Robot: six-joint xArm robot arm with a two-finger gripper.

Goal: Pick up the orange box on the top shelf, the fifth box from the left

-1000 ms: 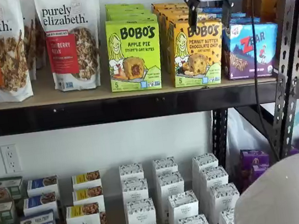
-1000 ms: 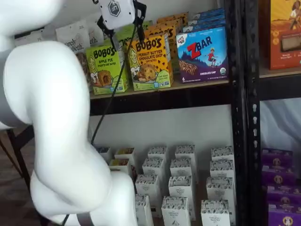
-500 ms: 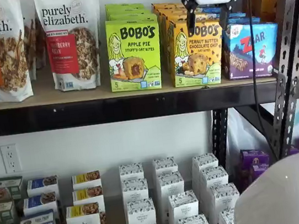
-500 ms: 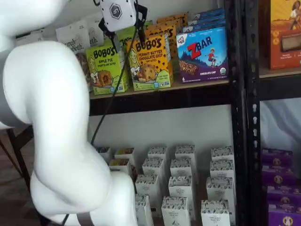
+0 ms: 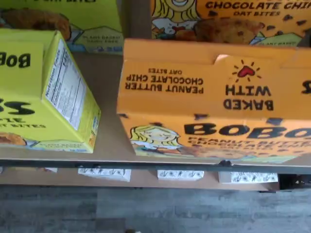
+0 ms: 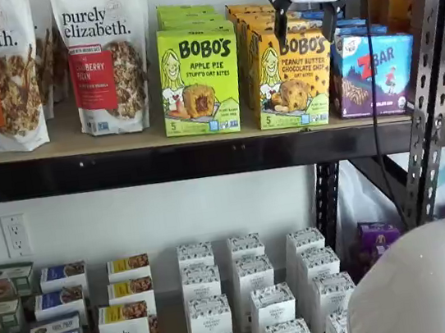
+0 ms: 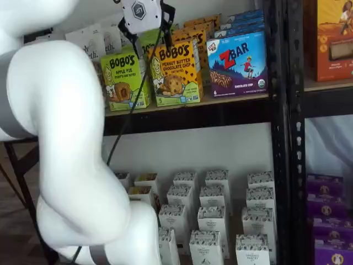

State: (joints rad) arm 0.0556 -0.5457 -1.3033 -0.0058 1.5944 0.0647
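White arm point(image 7: 66, 154) fills the left of a shelf view, bulky links bending up from low in the picture toward the shelf; its gripper point(image 6: 305, 7) point(image 7: 148, 28) hangs at the upper edge in both shelf views, white body up, black fingers point(image 6: 276, 1) pointing down. Fingers spread wide, a clear gap between them, nothing pinched. A black cable point(image 6: 376, 112) drops beside the gripper. On the top shelf point(image 6: 120, 143) point(image 7: 231, 102), left to right: two purely elizabeth granola bags point(image 6: 106, 54) standing upright, then the lime-green Bobo's Apple Pie box point(image 6: 199, 80) point(image 7: 124, 81) point(image 5: 46, 92), then the orange box point(image 6: 293, 78) point(image 7: 175, 73) point(image 5: 214, 97), then the blue ZBar box point(image 6: 371, 73) point(image 7: 237, 63). Each front box has more of its kind lined up behind it. The orange box stands upright at the shelf's front edge, just beside the green box with a narrow gap between, and close to the ZBar carton on its other side. The gripper sits above the orange box's top edge, fingers not straddling its width, apart from the carton as far as can be told. Wrist view looks down on the orange carton's top flap, "BAKED WITH" and a heart printed on it, green box alongside, bare shelf board between them. Lower level: rows of small white boxes point(image 6: 258, 302) point(image 7: 215, 215), with purple cartons point(image 7: 331, 221) off to the right.
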